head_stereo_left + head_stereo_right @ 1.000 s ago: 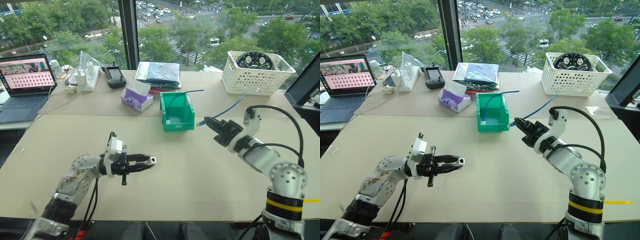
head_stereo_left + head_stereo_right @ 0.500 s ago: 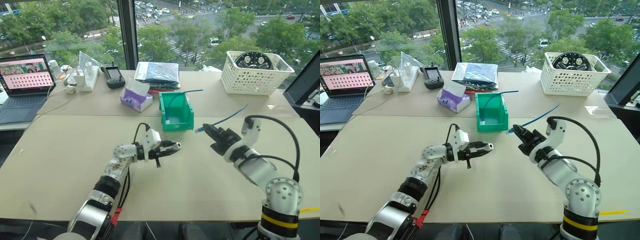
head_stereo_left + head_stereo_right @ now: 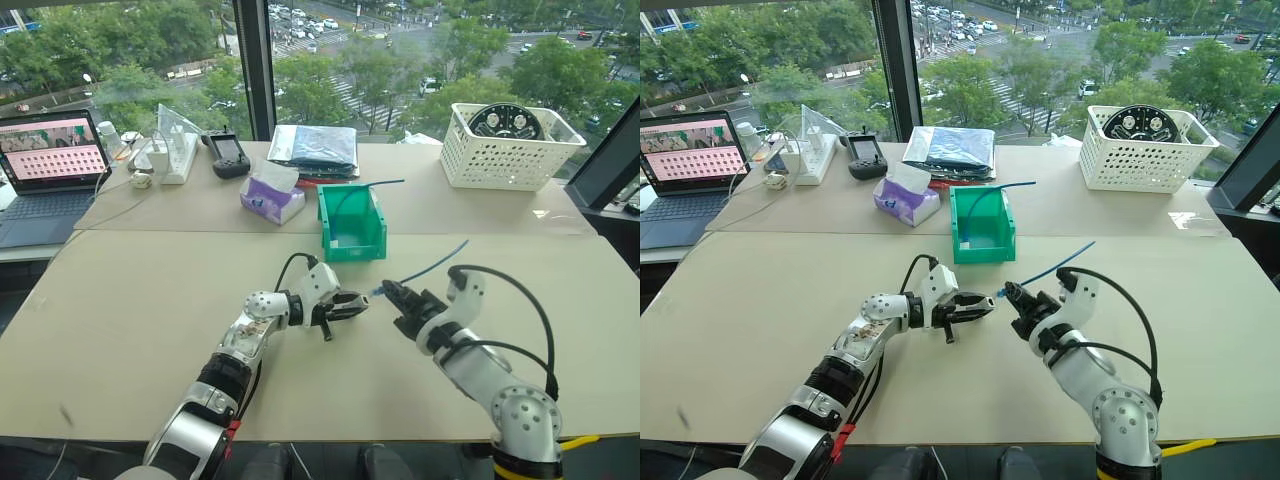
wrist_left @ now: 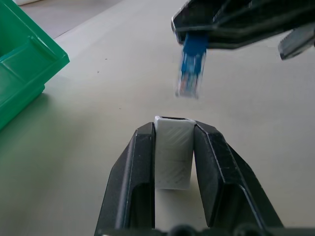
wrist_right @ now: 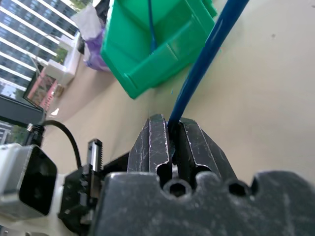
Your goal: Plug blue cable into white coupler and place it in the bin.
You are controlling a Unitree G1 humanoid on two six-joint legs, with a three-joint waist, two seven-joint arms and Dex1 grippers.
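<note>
Laptop (image 3: 50,165), tissue pack (image 3: 272,197) — white lattice basket (image 3: 510,148) far right.

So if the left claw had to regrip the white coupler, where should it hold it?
Probably as it does now: the left claw pinches the white coupler across its two long flat sides from behind, leaving the open end clear and facing the blue cable plug, which the right claw holds.

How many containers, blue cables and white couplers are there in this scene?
Containers: 2 (bright green plastic bin, white lattice basket)
Thin blue cables: 2 (one gripped, one draped into the bin)
Tiny white boxy plastic couplers: 1
Total: 5
</note>
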